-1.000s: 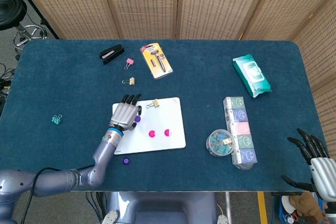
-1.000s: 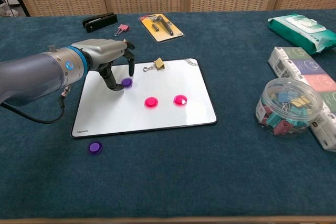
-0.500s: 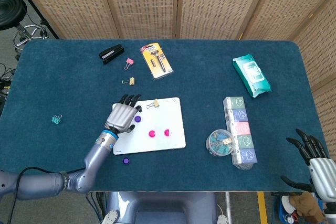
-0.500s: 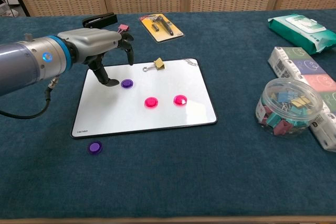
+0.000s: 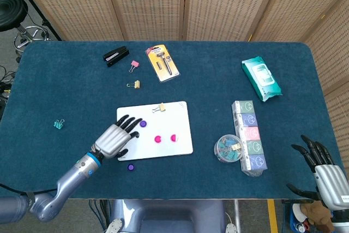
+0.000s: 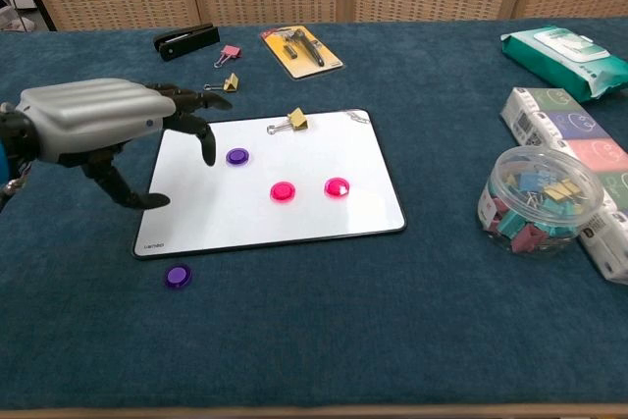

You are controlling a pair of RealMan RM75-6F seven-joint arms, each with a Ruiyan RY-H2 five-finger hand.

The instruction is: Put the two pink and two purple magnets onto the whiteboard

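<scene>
Chest view: purple magnet (image 6: 178,276) below robot hand (image 6: 93,127)

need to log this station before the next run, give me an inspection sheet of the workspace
surface: table with blue cloth, flat.
job's things: whiteboard holds two pink magnets and one purple magnet; second purple magnet lies on the cloth off the board's near left corner.
clutter: gold clip at the board's far edge; stapler, pink clip, razor pack, wipes, clip jar, boxes, teal clip.
hands: left hand holds nothing, fingers apart, over the board's left edge; right hand holds nothing, fingers apart, off the table's near right corner.
cables: nothing seen on the table.
surroundings: wicker screens behind; stool far left.
</scene>
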